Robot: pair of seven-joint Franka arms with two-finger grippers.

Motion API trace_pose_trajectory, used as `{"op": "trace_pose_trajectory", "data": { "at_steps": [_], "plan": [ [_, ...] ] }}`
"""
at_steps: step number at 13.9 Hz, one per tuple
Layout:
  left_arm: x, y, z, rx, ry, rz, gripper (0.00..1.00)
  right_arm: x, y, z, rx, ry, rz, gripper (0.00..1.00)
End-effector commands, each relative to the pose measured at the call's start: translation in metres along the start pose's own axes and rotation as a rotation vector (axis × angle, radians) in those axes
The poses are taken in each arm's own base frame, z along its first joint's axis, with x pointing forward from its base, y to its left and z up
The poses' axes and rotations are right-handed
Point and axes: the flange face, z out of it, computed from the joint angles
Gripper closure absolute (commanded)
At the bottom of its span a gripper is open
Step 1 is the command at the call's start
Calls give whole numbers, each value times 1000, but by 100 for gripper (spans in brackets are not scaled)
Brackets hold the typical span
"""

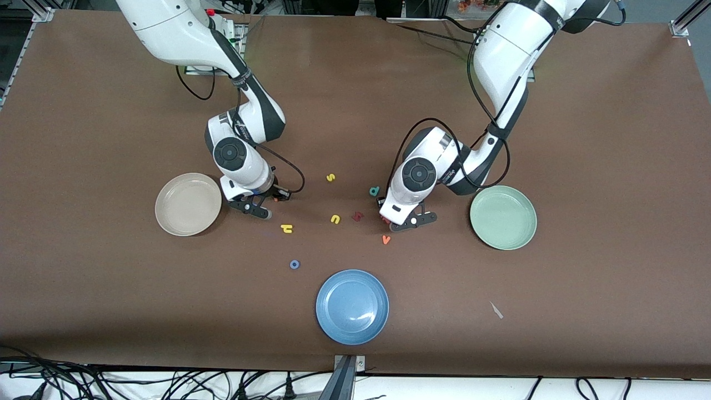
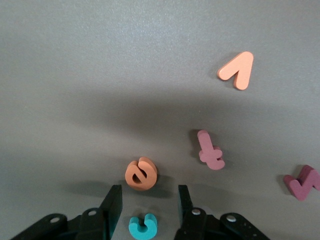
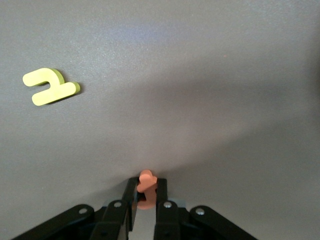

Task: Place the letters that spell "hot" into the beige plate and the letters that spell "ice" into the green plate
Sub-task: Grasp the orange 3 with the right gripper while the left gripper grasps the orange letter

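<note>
My right gripper is low at the table beside the beige plate, shut on the orange "t". The yellow "h" lies nearby, and the blue "o" lies nearer the front camera. My left gripper is open and low near the green plate. The teal "c" lies flat between its fingers, touching neither. The orange "e" sits just past the fingertips. A dark maroon letter lies close by.
A blue plate stands near the front edge. Loose letters lie mid-table: yellow "s", yellow "u", teal "d", orange "v" and a pinkish-red hooked letter.
</note>
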Motion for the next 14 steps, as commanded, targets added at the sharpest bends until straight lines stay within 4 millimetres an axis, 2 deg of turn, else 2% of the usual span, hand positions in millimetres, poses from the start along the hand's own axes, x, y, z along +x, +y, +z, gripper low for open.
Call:
{"op": "trace_pose_trajectory", "data": {
  "at_steps": [1, 4, 6, 7, 9, 11, 12, 14],
  "plan": [
    [2, -1, 0, 16, 32, 4, 49, -3, -1, 4, 3, -15, 4, 100],
    [4, -3, 3, 20, 36, 6, 54, 16, -1, -20, -35, -52, -28, 100],
    [6, -5, 8, 42, 54, 24, 55, 41, 25, -45, -89, -91, -100, 100],
    [7, -5, 8, 41, 54, 21, 59, 49, 35, -58, -91, -87, -141, 100],
    [7, -5, 6, 40, 57, 20, 72, 67, 64, -63, -110, -93, -211, 100],
    [8, -5, 6, 37, 59, 19, 94, 81, 90, -63, -124, -96, -291, 100],
    [8, -5, 6, 38, 59, 21, 100, 88, 101, -65, -128, -95, -319, 100],
    [13, -7, -4, 35, 63, 16, 100, 104, 134, -76, -135, -87, -379, 100]
  ]
}}
